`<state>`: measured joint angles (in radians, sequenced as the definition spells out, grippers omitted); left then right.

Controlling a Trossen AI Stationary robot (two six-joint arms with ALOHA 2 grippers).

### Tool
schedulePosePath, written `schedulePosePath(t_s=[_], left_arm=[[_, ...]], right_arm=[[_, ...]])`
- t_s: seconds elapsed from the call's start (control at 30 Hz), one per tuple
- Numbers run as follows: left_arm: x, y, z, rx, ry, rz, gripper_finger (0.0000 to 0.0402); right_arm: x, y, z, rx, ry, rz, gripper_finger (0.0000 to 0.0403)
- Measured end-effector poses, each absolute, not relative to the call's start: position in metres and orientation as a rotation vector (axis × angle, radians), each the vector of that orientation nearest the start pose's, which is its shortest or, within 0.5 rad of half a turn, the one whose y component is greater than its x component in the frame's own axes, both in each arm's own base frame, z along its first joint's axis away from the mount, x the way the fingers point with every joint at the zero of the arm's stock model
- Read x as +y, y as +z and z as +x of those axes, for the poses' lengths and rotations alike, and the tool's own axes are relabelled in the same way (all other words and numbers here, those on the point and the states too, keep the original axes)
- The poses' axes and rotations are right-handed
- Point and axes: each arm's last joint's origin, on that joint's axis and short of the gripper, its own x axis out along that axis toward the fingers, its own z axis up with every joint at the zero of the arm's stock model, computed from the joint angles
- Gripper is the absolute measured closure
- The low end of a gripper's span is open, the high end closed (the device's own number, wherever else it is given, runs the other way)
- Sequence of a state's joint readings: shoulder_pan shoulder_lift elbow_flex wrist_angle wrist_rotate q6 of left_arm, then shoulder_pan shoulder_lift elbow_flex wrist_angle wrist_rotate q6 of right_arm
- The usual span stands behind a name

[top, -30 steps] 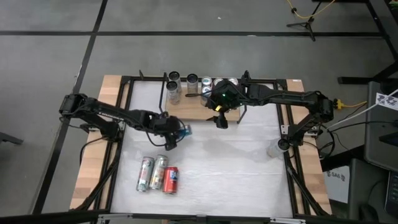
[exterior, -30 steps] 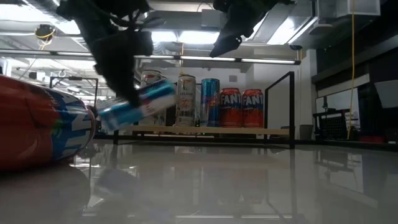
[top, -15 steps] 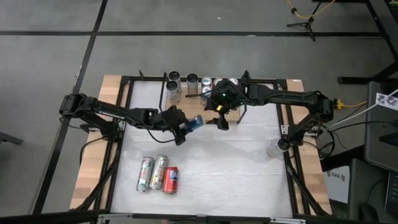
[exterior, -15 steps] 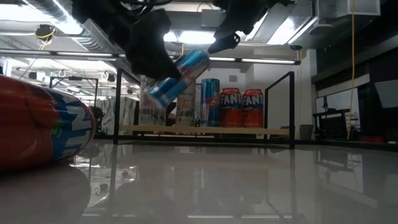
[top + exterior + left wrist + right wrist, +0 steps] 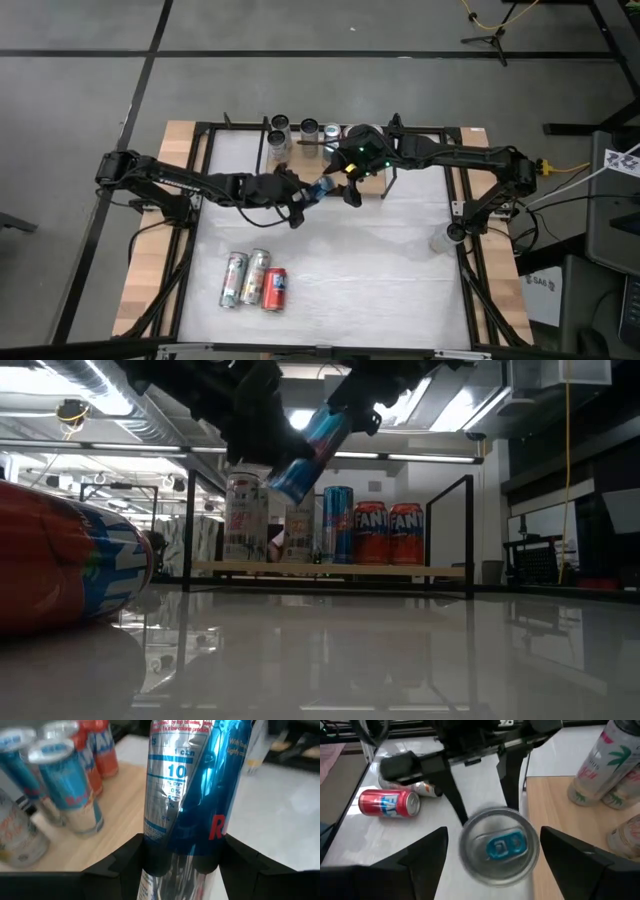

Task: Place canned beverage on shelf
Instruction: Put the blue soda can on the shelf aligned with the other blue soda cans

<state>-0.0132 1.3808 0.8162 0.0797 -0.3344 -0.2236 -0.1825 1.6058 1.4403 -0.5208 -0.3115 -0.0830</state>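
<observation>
The left gripper pinches a blue can by its lower part and holds it tilted in the air, just in front of the shelf at the far side of the table. In the low view the blue can hangs above the level of the cans that stand on the shelf. The right gripper is just to the right of the blue can, with its fingers spread on both sides of the can's top and not touching it. On the shelf, a row of cans stands upright, two orange ones at the right end. On the near left part of the table three cans lie on their sides, close together, the right one red.
</observation>
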Motion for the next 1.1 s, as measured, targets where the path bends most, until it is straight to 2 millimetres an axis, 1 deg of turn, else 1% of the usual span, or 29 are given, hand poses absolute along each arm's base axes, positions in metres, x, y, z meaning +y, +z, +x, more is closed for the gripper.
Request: schedulePosePath(t_s=[0.27, 0.47, 0.67, 0.8, 0.93, 1.1], left_arm=[[0.0048, 0.2399, 0.2944, 0.427, 0.357, -0.116, 0.0204], [0.0051, 0.2464, 0.2972, 0.355, 0.351, -0.129, 0.0204], [0.0059, 0.2475, 0.2976, 0.340, 0.366, -0.131, 0.0204], [0.0062, 0.2475, 0.2975, 0.340, 0.375, -0.129, 0.0203], [0.0056, 0.2473, 0.2975, 0.343, 0.366, -0.126, 0.0199], [0.0058, 0.2471, 0.2975, 0.345, 0.367, -0.122, 0.0197]], right_arm=[[-0.0563, 0.3251, 0.3502, 0.667, 0.129, 0.082, 0.0091], [-0.0557, 0.3253, 0.3503, 0.662, 0.148, 0.087, 0.0091], [-0.0560, 0.3280, 0.3524, 0.627, 0.147, 0.078, 0.0091], [-0.0518, 0.3300, 0.3548, 0.602, 0.157, 0.067, 0.0093], [-0.0478, 0.3295, 0.3552, 0.609, 0.155, 0.059, 0.0116], [-0.0480, 0.3294, 0.3552, 0.610, 0.152, 0.058, 0.0162]])
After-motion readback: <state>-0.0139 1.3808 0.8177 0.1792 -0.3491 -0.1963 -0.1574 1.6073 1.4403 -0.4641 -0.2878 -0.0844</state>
